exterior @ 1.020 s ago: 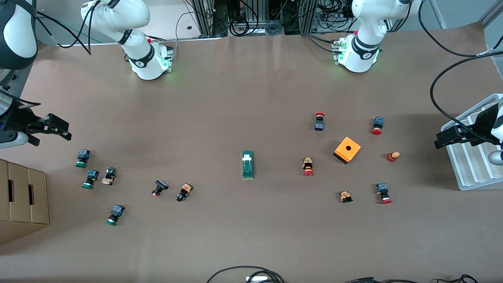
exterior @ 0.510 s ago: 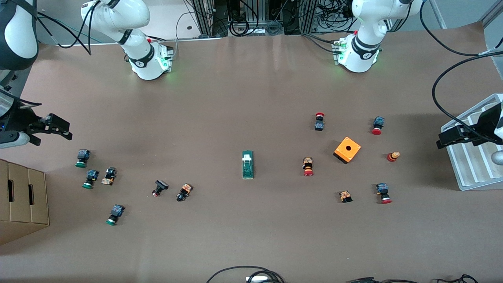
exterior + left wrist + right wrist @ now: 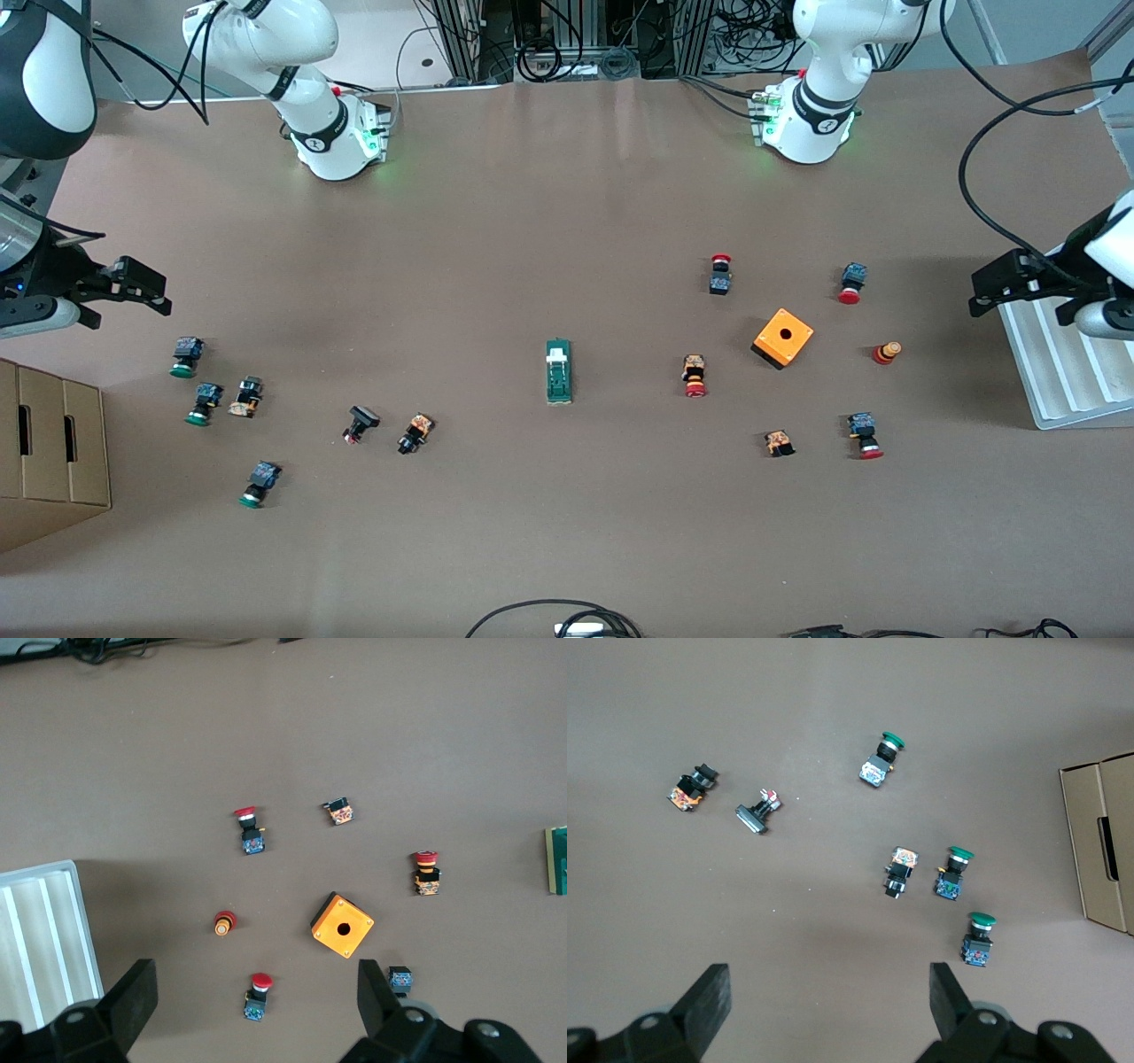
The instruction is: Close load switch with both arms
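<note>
Load switch [image 3: 558,371] lies mid-table, untouched. Left gripper [image 3: 997,285], fingers spread, hovers at its 3 o'clock by the white tray [image 3: 1054,372]; right gripper [image 3: 142,288], apparently also spread, at 9 o'clock.

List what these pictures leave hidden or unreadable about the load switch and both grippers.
- Load switch: too small in the front view to tell whether its white lever is open or closed.
- Load switch in the left wrist view: cut off by the picture's edge; lever out of frame.
- Right wrist view: load switch outside the frame.
- Left gripper and right gripper: open, but the bottom edge cuts off their bodies in the wrist views.
</note>
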`<state>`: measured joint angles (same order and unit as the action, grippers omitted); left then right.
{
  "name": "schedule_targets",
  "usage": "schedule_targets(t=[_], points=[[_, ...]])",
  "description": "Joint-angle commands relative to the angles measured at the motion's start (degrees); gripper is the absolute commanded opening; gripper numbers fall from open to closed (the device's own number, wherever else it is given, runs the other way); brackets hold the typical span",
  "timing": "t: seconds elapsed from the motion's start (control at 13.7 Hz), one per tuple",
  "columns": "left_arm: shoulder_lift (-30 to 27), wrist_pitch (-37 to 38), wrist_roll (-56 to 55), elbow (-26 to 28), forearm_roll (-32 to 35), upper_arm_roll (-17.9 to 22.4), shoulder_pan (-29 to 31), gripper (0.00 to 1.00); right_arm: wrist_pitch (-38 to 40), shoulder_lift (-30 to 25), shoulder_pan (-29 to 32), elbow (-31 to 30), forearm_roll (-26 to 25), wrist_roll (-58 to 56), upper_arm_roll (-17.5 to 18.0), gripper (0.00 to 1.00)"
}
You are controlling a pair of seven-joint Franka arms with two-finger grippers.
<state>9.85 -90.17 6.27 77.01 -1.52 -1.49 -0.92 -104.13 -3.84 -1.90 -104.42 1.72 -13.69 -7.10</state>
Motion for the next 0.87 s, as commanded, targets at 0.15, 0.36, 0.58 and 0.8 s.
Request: schedule_targets(t=[0.15,0.36,0.58,0.8], points=[[1.2,-2.6,-0.1,-0.7,0.4,-0.3,-0.9,1.0,0.2,0.6,0.1,0.5,0.3,-0.7,-0.3,1.0],[0.5,-2.4,-10.4,-0.6,1.3,-0.4,-3.6,1.0,-0.4,0.9,0.4,0.7,0.9,-0.8,-0.4,1.0],[-0.8,-2.6,-14.7,-0.5,0.0,-0.3,-5.1,1.0,0.1,1.0,-0.1,1.6,2.2,0.2,-0.5,1.0],[-1.1,-5.9,-14.6,0.8,2.9,0.0,-5.1,1.0,1.6,0.7,0.3,1.9,2.1,-0.3,-0.5,1.0]])
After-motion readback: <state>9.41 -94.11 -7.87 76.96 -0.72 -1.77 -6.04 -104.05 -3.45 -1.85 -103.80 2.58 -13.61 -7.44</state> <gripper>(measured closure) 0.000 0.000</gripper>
